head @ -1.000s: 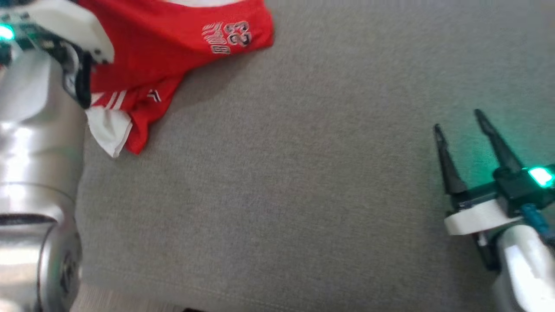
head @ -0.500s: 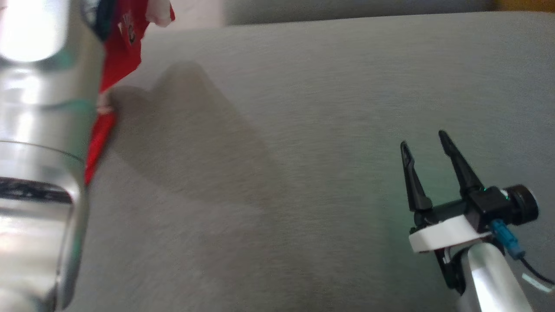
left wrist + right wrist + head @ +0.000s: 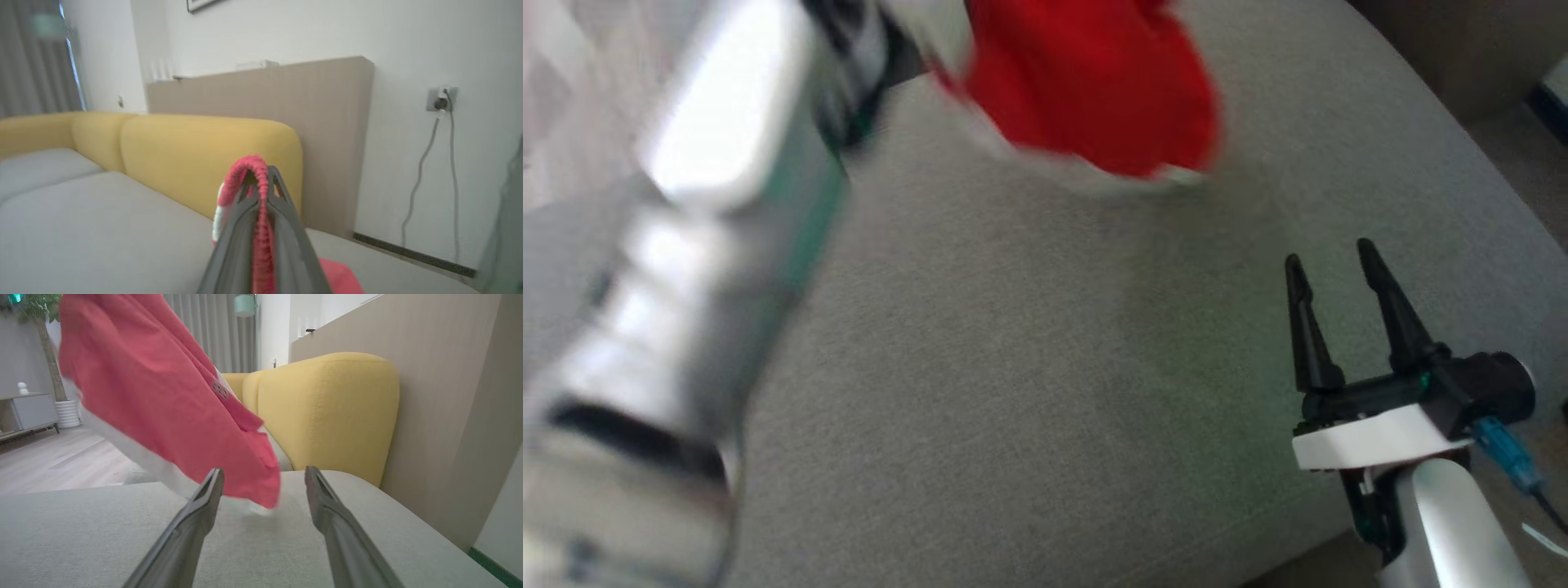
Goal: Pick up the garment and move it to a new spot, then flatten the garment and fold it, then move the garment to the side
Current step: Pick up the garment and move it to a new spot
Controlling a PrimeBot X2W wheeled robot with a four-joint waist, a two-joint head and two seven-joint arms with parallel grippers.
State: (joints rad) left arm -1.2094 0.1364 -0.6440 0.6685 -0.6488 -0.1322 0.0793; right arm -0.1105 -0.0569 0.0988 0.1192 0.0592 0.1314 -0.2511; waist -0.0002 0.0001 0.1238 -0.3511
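The right gripper (image 3: 1328, 253) holds its tapered dark fingers apart and empty over the grey woven cushion (image 3: 1013, 367). Beyond it the red garment (image 3: 1094, 98), white-trimmed and blurred, hangs above the cushion. Its ribbed edge is pinched in the left gripper (image 3: 260, 177), whose fingers press together on it. Behind stands a rounded yellow backrest (image 3: 327, 408).

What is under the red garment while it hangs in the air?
The grey seat cushion lies under the red garment, which the left gripper holds up. What the cloth hides behind it cannot be seen.
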